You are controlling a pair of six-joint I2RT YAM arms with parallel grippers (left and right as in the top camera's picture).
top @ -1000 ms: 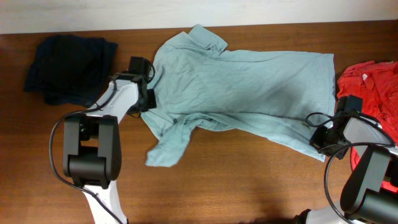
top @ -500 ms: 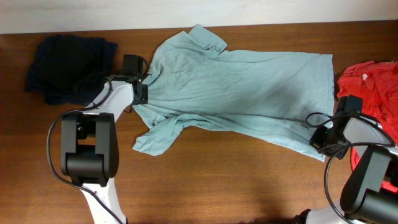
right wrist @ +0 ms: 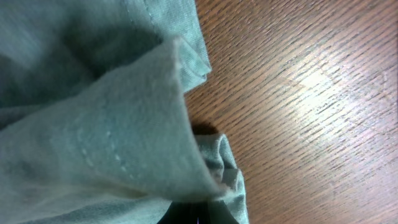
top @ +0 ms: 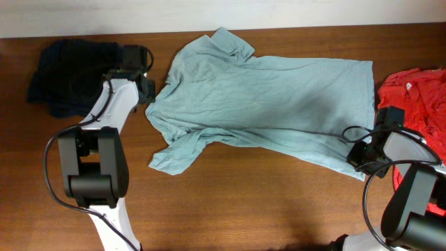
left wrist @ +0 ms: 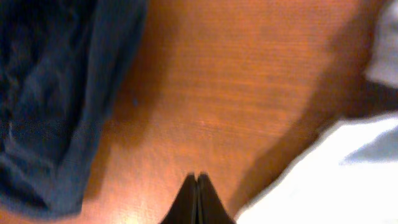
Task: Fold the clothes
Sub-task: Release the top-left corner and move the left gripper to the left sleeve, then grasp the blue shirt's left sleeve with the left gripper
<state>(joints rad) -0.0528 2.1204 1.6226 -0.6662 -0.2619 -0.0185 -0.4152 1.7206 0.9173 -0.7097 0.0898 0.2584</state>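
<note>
The pale grey-teal T-shirt (top: 265, 97) lies spread across the middle of the table, one sleeve folded toward the front left. My left gripper (top: 148, 92) stands at the shirt's left edge, between it and the dark navy garment (top: 70, 77). In the left wrist view that gripper (left wrist: 198, 178) is shut with nothing between its fingers, over bare wood, with pale cloth (left wrist: 329, 174) to its right and navy cloth (left wrist: 50, 99) to its left. My right gripper (top: 357, 157) is shut on the T-shirt's front right hem corner. Bunched teal cloth (right wrist: 93, 124) covers much of the right wrist view.
A red shirt (top: 418, 94) lies crumpled at the right edge, beside the right arm. The table's far edge meets a white wall at the top. Bare wood (top: 265, 202) stretches along the front, between the two arm bases.
My left gripper moved up and to the left toward the navy garment, and the shirt's left side and front sleeve slid left with it. The right arm has not moved.
</note>
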